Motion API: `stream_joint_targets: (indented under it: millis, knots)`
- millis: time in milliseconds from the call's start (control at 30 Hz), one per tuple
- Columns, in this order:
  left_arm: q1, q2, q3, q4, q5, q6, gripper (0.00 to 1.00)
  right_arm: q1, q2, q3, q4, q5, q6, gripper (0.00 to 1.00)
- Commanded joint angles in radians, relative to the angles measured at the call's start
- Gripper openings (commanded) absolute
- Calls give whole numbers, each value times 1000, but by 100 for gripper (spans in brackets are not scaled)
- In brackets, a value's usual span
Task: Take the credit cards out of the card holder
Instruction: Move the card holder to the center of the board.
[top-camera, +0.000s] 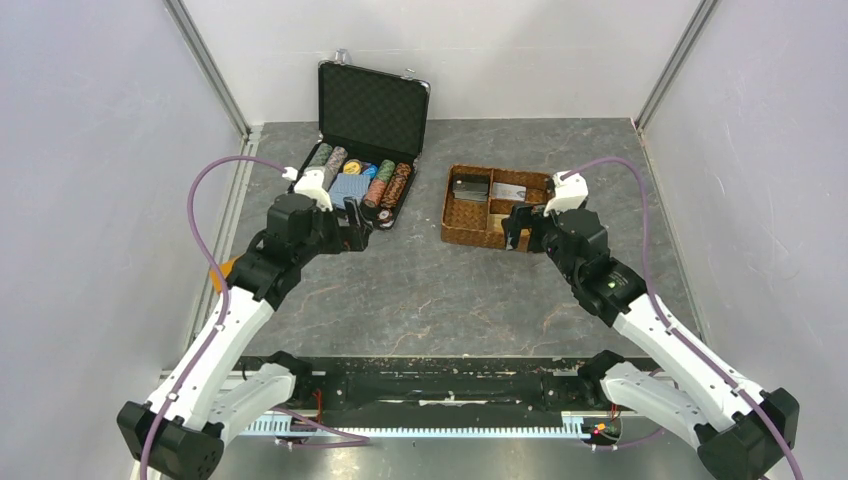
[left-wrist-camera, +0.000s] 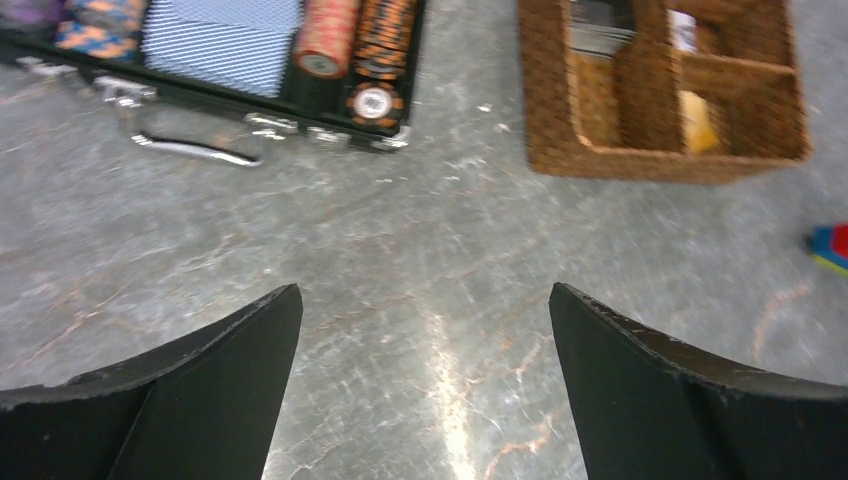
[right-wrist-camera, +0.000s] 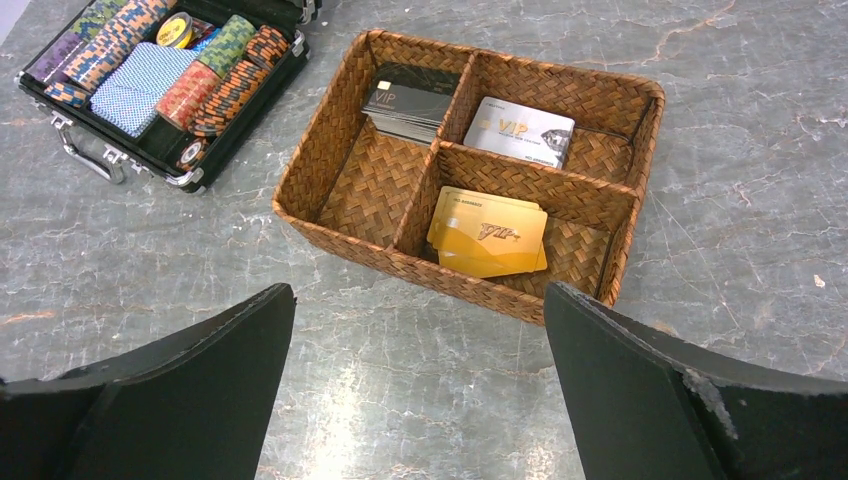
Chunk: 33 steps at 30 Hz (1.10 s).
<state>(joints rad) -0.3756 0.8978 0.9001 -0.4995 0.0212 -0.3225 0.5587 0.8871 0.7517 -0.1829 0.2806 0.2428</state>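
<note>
Both my grippers are spread wide right now, nothing in either one. My left gripper hangs over bare table, just in front of the black case that's sitting open with its poker chips and a blue deck of playing cards. My right gripper hovers at the near side of the woven basket, looking down into it.

The cards I can see are all in that basket, not in any wallet. The gold credit cards lie in a loose stack in the near right compartment, slightly fanned. The black cards are in the far left compartment, and a silver card leans in the far right one.

The card holder is tough to make out. Only an orange corner pokes out from behind my left arm, near the left edge of the table and well apart from the basket. Can't tell if it's open or closed, or whether anything is inside.

There's also a red-and-blue block at the right edge of my left wrist view, on the table to the right of the basket.
</note>
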Motion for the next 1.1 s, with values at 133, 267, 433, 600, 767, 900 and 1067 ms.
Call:
stream_joint_targets:
  millis: [133, 267, 433, 600, 767, 900, 1067]
  knots:
    - [15, 101, 52, -80, -479, -114, 100, -1, -62, 41, 28, -35, -29, 98]
    - [104, 202, 131, -184, -589, -191, 100, -1, -96, 31, 38, -62, -46, 98]
    - [265, 270, 112, -198, -562, -414, 99, -2, -143, 7, 83, -96, -51, 98]
    - [405, 395, 147, -171, -553, -530, 94, -2, -210, -67, 175, -191, -38, 98]
    - [536, 518, 168, -156, -585, -654, 93, -2, -249, -87, 215, -233, -57, 98]
    - [632, 627, 207, -152, -597, -662, 92, -2, -301, -117, 248, -339, -117, 98]
    - [713, 737, 210, -146, -573, -677, 94, -2, -354, -130, 257, -362, -141, 98]
